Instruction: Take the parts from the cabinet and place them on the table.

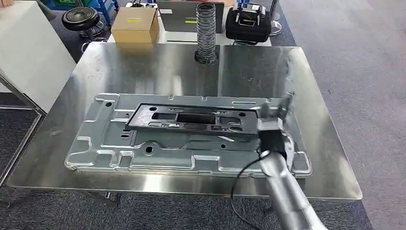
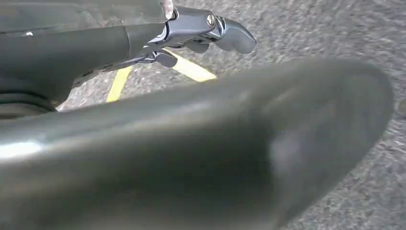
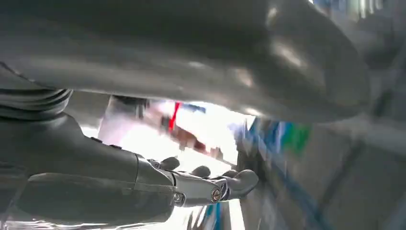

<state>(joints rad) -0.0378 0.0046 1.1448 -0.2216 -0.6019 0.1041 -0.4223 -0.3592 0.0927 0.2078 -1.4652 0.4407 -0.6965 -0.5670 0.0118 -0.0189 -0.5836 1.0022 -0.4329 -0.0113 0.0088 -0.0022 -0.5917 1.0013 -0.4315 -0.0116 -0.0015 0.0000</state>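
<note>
The black frame (image 1: 191, 118) lies on the stamped metal panel (image 1: 143, 143) on the table (image 1: 57, 158). The right hand (image 1: 274, 120), fingers apart and holding nothing, hovers by the frame's end; the placing step looks done, and withdrawing comes next. The left hand (image 2: 201, 33) hangs loose and empty.

My robot's right arm (image 1: 287, 191) is a shiny silver tube with a black wrist block, a thin black cable (image 1: 239, 179) looping beside it, and grey hands with small screws.
</note>
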